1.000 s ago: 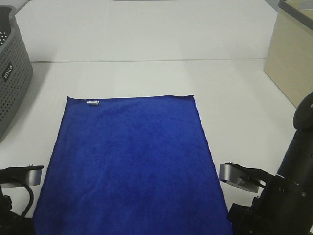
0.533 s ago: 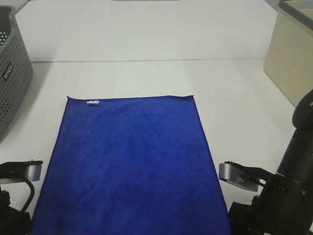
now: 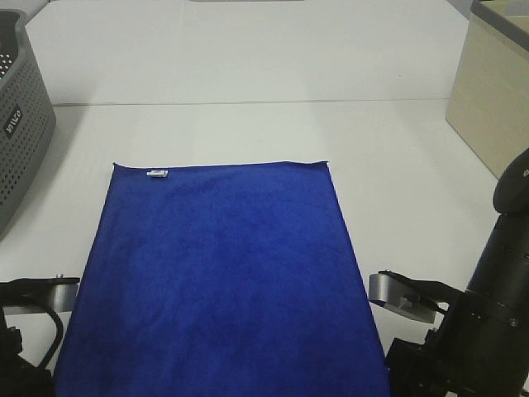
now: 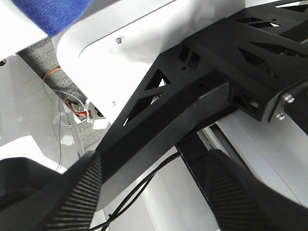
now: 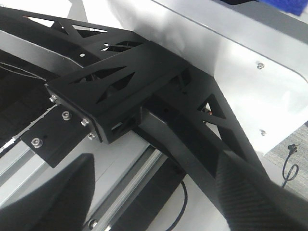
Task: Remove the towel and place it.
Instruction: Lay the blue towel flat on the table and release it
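The towel, royal blue with a small white tag near its far left corner, lies flat on the white table and runs to the near edge. In the left wrist view a blue corner of the towel shows beyond my left gripper, whose fingers are open and hold nothing. Past my right gripper, also open and holding nothing, a sliver of the towel shows. Both grippers hang off the table's near edge, over its black frame. From above only the left arm and right arm show, flanking the towel's near corners.
A grey perforated basket stands at the far left. At the far right is a beige box. White table extends beyond the towel. Black frame struts and loose cables lie under the table edge.
The left arm's grey wrist part has shifted slightly right, toward the towel's edge. The right arm has barely moved. The towel lies unchanged.
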`<act>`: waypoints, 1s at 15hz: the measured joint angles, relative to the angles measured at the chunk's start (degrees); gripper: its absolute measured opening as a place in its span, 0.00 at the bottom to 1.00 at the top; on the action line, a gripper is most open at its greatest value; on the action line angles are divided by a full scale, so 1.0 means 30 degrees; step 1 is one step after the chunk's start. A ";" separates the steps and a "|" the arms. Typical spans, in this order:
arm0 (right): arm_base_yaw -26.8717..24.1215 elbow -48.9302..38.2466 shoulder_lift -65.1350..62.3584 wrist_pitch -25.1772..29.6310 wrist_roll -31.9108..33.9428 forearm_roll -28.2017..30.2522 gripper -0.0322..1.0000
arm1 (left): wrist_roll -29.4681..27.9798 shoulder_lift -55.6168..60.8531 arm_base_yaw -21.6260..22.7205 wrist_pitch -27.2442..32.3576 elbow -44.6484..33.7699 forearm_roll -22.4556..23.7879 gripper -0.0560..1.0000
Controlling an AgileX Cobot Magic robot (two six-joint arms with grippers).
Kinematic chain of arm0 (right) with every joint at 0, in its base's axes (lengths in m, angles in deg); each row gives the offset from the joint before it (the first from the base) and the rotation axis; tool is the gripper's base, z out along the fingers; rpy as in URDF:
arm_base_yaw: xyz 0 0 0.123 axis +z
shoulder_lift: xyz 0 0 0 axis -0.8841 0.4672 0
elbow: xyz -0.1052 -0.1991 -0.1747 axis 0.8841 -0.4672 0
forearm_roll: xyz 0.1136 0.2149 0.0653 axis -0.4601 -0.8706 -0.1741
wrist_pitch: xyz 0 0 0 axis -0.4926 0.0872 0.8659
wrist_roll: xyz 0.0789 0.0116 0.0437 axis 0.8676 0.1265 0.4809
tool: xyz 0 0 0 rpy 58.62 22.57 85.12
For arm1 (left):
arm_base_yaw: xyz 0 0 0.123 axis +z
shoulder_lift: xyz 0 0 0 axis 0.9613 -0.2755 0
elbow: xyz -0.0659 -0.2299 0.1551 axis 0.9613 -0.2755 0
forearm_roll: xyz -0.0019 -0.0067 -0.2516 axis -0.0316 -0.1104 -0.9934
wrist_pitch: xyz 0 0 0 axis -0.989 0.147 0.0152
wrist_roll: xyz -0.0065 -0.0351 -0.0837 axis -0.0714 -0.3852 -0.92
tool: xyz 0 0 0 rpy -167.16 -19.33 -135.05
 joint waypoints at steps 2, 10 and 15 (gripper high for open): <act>0.0000 0.0611 0.0057 0.0764 -0.0038 0.0076 0.71 | 0.0000 0.0000 0.0000 0.0095 0.0573 0.0000 0.62; -0.0573 0.7086 -0.1853 0.1547 0.2559 0.2063 0.71 | -0.2044 0.0000 0.0019 0.0172 0.7105 0.3476 0.62; -0.5042 1.3866 -0.0936 0.1681 0.2865 0.1547 0.71 | -0.3209 -0.1261 0.1948 -0.1127 1.2452 0.5577 0.62</act>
